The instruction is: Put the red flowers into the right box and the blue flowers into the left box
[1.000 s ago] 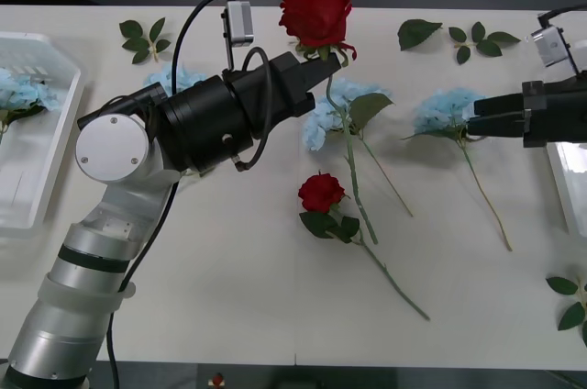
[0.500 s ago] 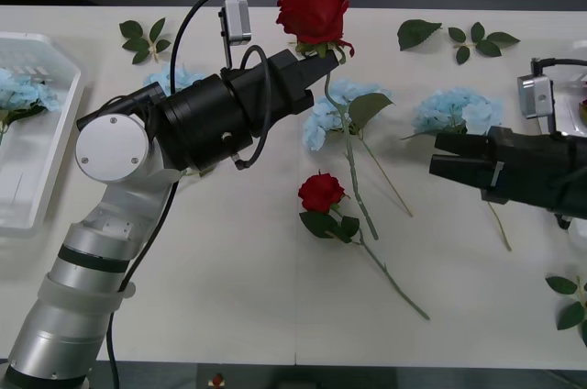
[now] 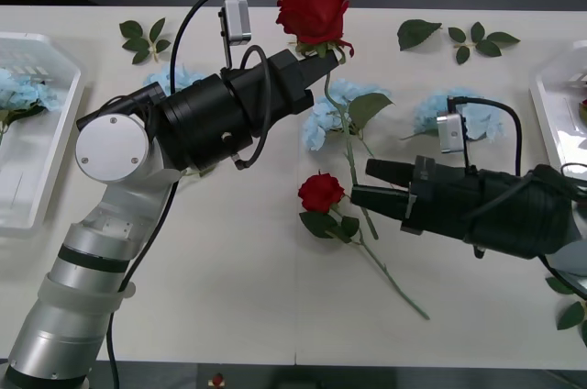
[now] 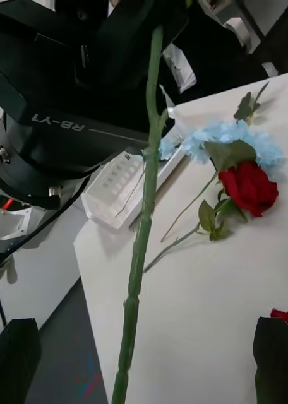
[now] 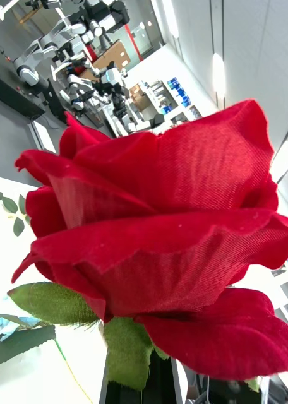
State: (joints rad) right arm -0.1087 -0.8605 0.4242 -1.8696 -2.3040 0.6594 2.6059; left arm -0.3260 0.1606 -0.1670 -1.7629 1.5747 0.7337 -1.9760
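My left gripper (image 3: pixel 321 63) is shut on the stem of a red flower, just under its bloom (image 3: pixel 315 5), and holds it up over the table's far middle. That bloom (image 5: pixel 156 240) sits close before the left wrist camera. Its green stem (image 3: pixel 353 173) hangs down between the fingers of my right gripper (image 3: pixel 360 181), which stands open around the stem (image 4: pixel 141 252) without touching it. A second red flower (image 3: pixel 321 192) (image 4: pixel 248 186) lies on the table just left of the right fingertips. Blue flowers (image 3: pixel 326 118) (image 3: pixel 459 114) lie behind, one (image 3: pixel 174 77) under the left arm.
The left box (image 3: pixel 64 132), a white tray, holds a blue flower (image 3: pixel 18 91). The right box (image 3: pixel 558 86) shows at the right edge. Loose leaf sprigs lie at the far left (image 3: pixel 142 38), far right (image 3: pixel 459 38) and near right (image 3: pixel 573 302).
My right arm has swung left from the table's right edge to the hanging stem of the held red flower. The left arm and its flower have stayed still.
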